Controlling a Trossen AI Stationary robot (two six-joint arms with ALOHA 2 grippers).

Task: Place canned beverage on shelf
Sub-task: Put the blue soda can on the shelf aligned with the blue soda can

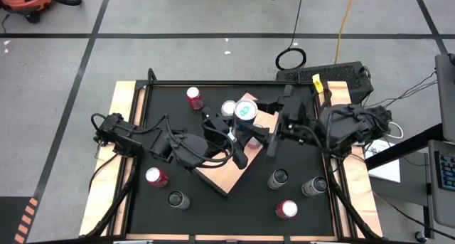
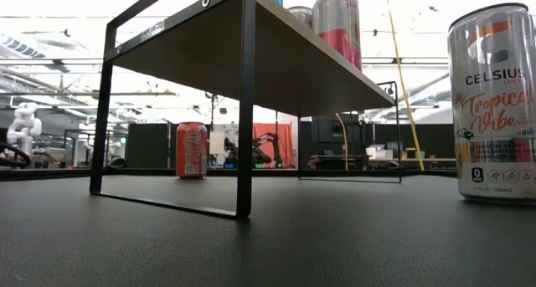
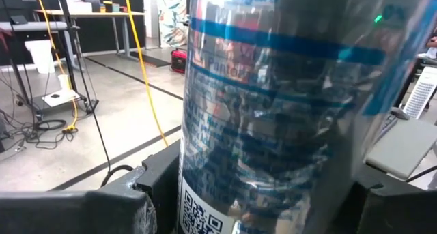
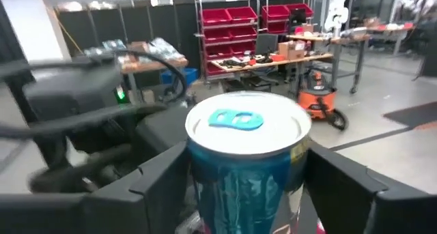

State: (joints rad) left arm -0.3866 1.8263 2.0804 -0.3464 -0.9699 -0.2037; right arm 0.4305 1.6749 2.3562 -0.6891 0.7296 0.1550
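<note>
A tall blue-and-silver can (image 4: 244, 159), with a blue tab on top, stands upright over the tan shelf (image 1: 227, 174) at mid-table. Both grippers are on it. My left gripper (image 3: 259, 207) comes from the table's left, and my right gripper (image 4: 247, 186) from the right. In the high view the can top (image 1: 245, 110) shows between the two arms. Beside it, a pink-labelled can (image 2: 337, 23) stands on the shelf. I cannot see whether the blue can's base rests on the shelf. My left gripper pinches the can's printed side wall (image 3: 205, 193) between its two fingers, which come in level from the table's left. The can stands upright in the hold. My right gripper has one finger (image 4: 160, 186) on each side of the can's upper wall (image 4: 205, 166), just under the rim. Its fingers come in level from the table's right and appear to touch the can.
On the black tabletop stand loose cans: a red one (image 1: 194, 97) at the far side, two at the near left (image 1: 156, 176) (image 1: 178, 199), three at the near right (image 1: 278, 178) (image 1: 313, 186) (image 1: 286, 209). The shelf's black legs (image 2: 245, 111) lift it off the table.
</note>
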